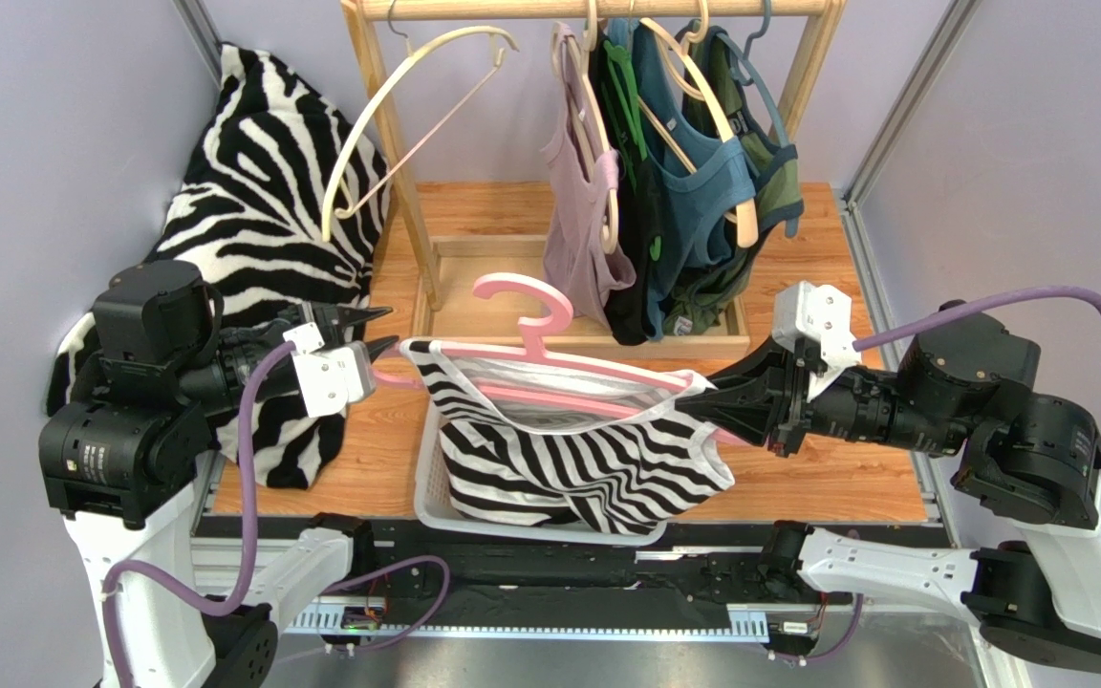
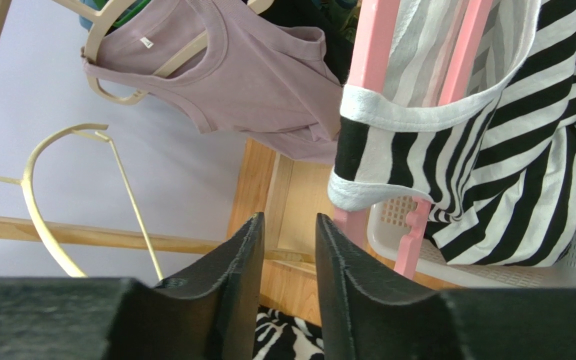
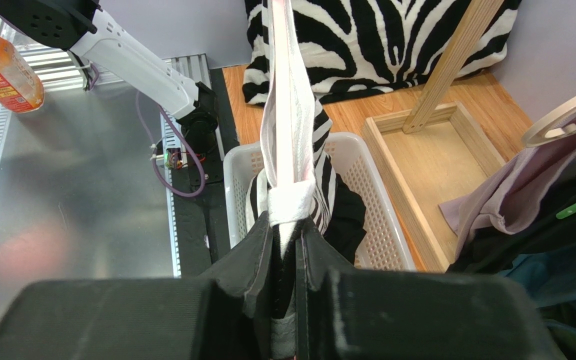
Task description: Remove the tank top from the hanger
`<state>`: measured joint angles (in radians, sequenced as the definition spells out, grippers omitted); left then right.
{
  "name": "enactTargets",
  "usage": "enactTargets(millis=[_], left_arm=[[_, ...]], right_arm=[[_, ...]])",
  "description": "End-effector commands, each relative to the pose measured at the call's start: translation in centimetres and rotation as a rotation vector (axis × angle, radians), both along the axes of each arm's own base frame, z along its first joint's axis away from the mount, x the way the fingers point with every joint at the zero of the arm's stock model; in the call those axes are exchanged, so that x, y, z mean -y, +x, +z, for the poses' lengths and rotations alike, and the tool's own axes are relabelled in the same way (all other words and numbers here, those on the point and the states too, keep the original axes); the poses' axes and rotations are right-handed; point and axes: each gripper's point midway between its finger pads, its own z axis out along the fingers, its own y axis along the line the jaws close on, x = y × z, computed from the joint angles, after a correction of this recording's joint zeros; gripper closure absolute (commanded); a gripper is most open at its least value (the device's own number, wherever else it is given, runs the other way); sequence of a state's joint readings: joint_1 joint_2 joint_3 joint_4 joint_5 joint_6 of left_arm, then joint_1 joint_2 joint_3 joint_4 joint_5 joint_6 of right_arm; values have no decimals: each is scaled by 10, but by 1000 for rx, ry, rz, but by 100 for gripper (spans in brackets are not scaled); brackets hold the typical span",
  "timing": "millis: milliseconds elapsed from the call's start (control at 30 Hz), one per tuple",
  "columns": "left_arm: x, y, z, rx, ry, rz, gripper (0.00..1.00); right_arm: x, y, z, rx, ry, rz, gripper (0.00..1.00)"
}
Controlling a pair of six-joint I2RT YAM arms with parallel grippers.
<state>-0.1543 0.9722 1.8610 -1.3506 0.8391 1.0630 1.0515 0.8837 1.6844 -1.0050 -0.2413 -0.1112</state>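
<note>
top external: the pink hanger (image 1: 535, 304) lies roughly level above the white basket (image 1: 429, 495), hook pointing toward the wooden rack (image 1: 384, 129). the striped tank top (image 1: 585, 466) is still on it, its body sagging down into the basket. the right gripper (image 1: 696, 412) meets the garment at its right shoulder, fingers pressed together on the cloth. the left gripper (image 1: 381, 330) sits just beside the hanger's left end, fingers spread, apart from both hanger and cloth.

left wrist: the left gripper (image 2: 289, 221) has a narrow gap between its fingers with nothing in it. the tank top (image 2: 509, 150) hangs up and to the right of the fingertips, not touching them; its white-edged strap wraps the pink hanger (image 2: 374, 45). the basket (image 2: 494, 274) shows below the cloth.

right wrist: the right gripper (image 3: 286, 225) is clamped on a bunched white strap of the tank top (image 3: 289, 199), which runs straight up from the fingertips. cannot tell whether the hanger's end is also inside the grip. the basket (image 3: 374, 202) lies below, striped cloth inside it.
</note>
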Motion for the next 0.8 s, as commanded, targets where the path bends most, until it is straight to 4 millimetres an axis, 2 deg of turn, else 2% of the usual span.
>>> enactTargets(millis=[0, 133, 233, 500, 567, 633, 667, 700, 733, 767], left_arm=[[-4, -49, -47, -284, 39, -31, 57], [-5, -41, -56, -341, 49, -12, 50], [-5, -36, -67, -392, 57, -8, 50], [-2, -51, -68, -375, 71, -51, 50], [-3, -50, -63, -350, 69, -39, 49], [-4, -41, -46, -281, 32, 8, 45], [-7, -37, -42, -270, 11, 52, 41], [-10, -39, -32, -218, -16, 77, 32], [-9, -26, -17, -132, -53, 102, 29], [-13, -24, -9, -108, -94, 150, 25]], right_arm=[[6, 2, 24, 63, 67, -20, 100], [6, 0, 26, 61, 72, -10, 100], [6, -1, 27, 62, 75, -7, 100], [13, 6, 27, 96, 49, -46, 100], [16, 10, 24, 105, 28, -73, 100], [16, 15, 19, 112, 2, -90, 100], [15, 16, 17, 110, -5, -91, 100], [14, 17, 15, 112, -15, -91, 100], [13, 18, 13, 108, -24, -91, 100], [12, 18, 11, 105, -28, -90, 100]])
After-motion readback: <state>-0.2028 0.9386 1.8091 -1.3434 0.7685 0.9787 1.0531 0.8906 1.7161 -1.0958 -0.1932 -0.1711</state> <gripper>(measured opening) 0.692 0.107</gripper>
